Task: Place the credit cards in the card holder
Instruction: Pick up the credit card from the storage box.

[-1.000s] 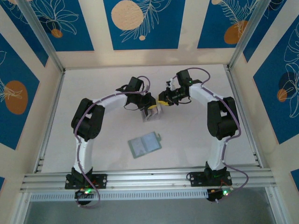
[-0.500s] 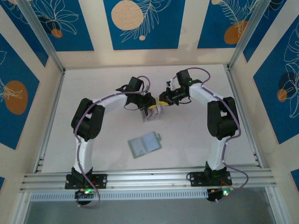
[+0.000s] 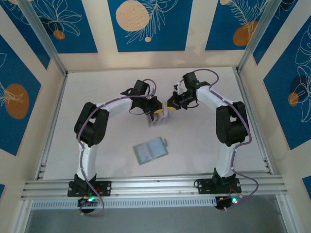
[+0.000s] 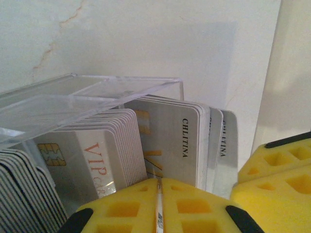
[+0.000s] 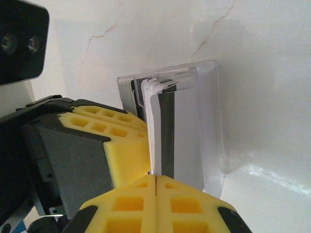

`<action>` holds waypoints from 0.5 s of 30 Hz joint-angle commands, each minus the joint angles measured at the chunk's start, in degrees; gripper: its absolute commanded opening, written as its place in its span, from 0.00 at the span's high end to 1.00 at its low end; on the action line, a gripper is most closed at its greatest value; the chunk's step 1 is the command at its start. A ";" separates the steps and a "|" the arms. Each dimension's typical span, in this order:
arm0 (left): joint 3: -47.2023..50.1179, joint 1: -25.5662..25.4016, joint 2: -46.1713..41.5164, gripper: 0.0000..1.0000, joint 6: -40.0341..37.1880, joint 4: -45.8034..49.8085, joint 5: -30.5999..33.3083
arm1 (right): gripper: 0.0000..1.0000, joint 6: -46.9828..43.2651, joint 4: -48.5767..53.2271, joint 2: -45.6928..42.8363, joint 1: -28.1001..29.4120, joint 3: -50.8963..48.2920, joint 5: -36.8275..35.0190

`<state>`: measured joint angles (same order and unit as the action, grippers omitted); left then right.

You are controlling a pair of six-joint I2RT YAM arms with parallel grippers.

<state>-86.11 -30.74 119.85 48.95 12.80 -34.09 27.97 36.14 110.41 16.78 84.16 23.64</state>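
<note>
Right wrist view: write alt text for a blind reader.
Pale cards stand on edge in a clear box, the front one showing a dark stripe. The shut right gripper sits just below; the left gripper's yellow fingers lie beside the stack.

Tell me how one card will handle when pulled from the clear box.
Probably stiff: the cards show flat faces and straight edges. Likely slippery: their faces look glossy. The clear box looks light, so it may shift as one drags out.

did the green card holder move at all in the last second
No. The card holder lies at the same spot and tilt on the table, just as far from the near rail as before.
</note>
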 commanded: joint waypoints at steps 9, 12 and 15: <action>0.32 0.43 2.01 0.89 -1.59 1.02 1.17 | 1.00 -1.73 5.37 -5.50 0.45 2.28 -5.81; 0.17 0.58 1.57 0.90 -1.58 1.15 0.94 | 1.00 -1.77 5.80 -6.11 0.45 2.21 -7.18; 0.33 0.71 0.55 0.89 -1.57 1.32 1.17 | 1.00 -1.85 6.17 -6.92 0.57 2.10 -8.01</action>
<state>-86.11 -30.52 119.85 48.95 12.80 -34.09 27.14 40.25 106.65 16.93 85.08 16.69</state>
